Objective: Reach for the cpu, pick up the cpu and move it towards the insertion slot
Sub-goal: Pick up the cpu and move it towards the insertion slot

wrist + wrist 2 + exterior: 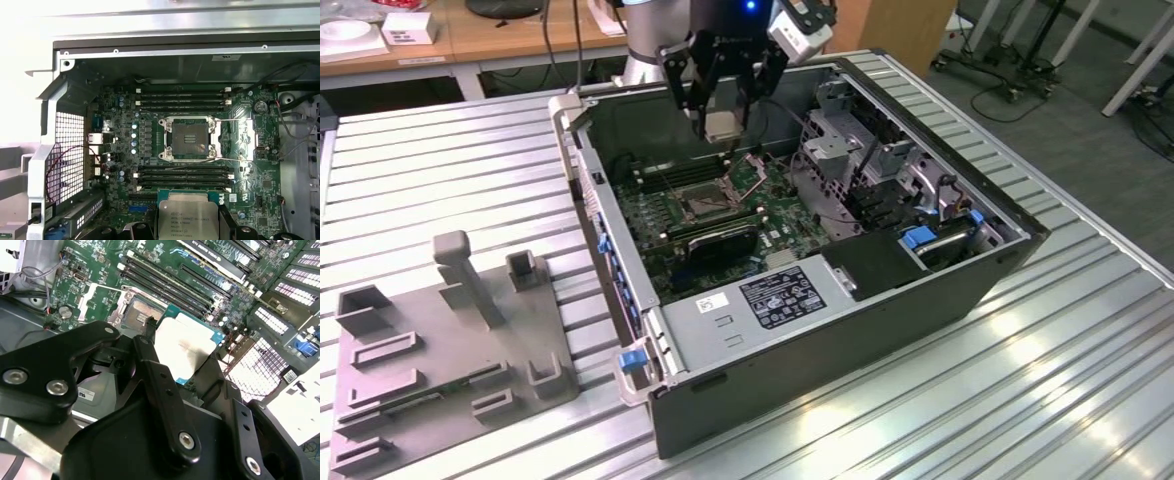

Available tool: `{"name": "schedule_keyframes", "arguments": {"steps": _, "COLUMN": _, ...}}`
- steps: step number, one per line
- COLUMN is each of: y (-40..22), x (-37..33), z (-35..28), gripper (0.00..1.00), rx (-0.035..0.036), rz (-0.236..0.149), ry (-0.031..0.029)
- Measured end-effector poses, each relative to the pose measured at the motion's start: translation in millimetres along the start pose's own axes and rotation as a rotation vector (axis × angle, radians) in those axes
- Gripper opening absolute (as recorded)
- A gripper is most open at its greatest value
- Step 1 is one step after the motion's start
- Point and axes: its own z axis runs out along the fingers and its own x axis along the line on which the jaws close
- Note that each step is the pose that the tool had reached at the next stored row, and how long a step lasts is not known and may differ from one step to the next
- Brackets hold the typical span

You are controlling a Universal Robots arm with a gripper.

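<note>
Now the end effector (720,118) points straight down above the open computer case (961,290), and its black fingers (160,385) are closed on the cpu (186,347). The cpu hangs in the air, near the insertion slot (190,138) on the motherboard (150,150) and not touching it.

The gripper (722,100) is glossy black, and the cpu (720,124) in it is pale silvery-white; in the second wrist view its face (185,347) is rimmed in teal. The board (150,145) is dark green, the slot (189,138) dark inside a shiny metal frame, flanked by black memory slots (182,100). The case (854,330) is black, the fixture (447,350) matte grey on a ribbed silver table (1067,380).
</note>
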Motion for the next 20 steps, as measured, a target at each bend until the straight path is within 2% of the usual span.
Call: {"name": "schedule_keyframes", "arguments": {"steps": 20, "y": 8.6, "x": -6.3, "z": 0.7, "gripper": 0.55, "rx": 0.0001, "rz": 0.000, "ry": 0.0000}}
